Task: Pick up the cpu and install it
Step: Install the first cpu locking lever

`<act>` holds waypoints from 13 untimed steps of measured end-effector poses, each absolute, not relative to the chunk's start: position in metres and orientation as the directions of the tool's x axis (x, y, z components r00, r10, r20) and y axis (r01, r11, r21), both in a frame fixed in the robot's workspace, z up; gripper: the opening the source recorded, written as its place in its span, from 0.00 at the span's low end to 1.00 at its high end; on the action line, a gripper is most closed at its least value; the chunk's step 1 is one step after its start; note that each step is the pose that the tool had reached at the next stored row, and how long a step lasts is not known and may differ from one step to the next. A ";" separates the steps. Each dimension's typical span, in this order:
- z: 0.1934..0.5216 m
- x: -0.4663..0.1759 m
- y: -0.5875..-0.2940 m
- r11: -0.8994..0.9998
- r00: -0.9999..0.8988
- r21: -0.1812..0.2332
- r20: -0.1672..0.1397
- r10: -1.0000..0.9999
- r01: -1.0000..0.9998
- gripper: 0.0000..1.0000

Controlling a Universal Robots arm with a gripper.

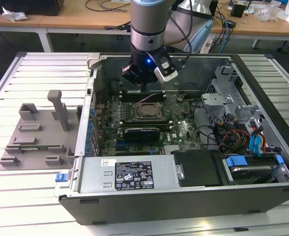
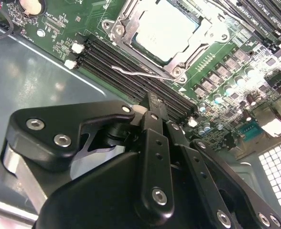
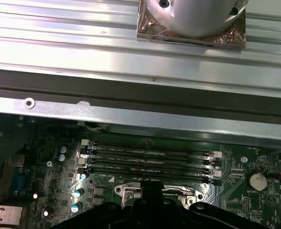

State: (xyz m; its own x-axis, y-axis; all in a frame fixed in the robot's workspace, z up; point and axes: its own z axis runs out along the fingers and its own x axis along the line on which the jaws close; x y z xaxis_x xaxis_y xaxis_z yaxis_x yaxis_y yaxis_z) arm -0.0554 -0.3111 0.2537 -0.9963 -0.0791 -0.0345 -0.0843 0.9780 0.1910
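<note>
**CPU seated in its socket, arm poised above the memory slots**

The small square cpu with the silvery metal top plate (image 2: 165, 29) lies flat inside the dark square socket frame with metal rim (image 2: 123, 29) on the green motherboard (image 1: 184, 129) of the open grey computer case (image 1: 262, 105), which rests on the slatted white desk (image 1: 41, 73). The black gripper (image 2: 152, 101) hangs just above the row of black memory slots (image 3: 147, 162) beside the socket. Its fingers (image 2: 156, 117) are drawn narrow together and hold nothing. A grey plastic fixture with upright blocks (image 1: 39, 132) sits on the desk at the exterior view's left of the case.
</note>
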 end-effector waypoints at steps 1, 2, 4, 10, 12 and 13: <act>0.253 -0.055 -0.311 0.978 -0.996 0.191 -0.034 -0.077 -0.082 0.11; 0.253 -0.055 -0.311 0.978 -0.997 0.191 -0.034 -0.074 -0.079 0.11; 0.253 -0.055 -0.311 0.979 -0.997 0.191 -0.034 -0.067 -0.073 0.11; 0.251 -0.054 -0.311 0.980 -0.998 0.191 -0.034 -0.058 -0.064 0.11; 0.249 -0.054 -0.311 0.979 -0.998 0.192 -0.035 -0.058 -0.064 0.11; 0.248 -0.054 -0.311 0.979 -0.998 0.192 -0.036 -0.058 -0.064 0.11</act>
State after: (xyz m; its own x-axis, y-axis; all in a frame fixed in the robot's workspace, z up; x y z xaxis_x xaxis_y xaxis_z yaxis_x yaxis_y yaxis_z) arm -0.0537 -0.3113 0.2478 -0.9977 -0.0583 -0.0357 -0.0641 0.9794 0.1915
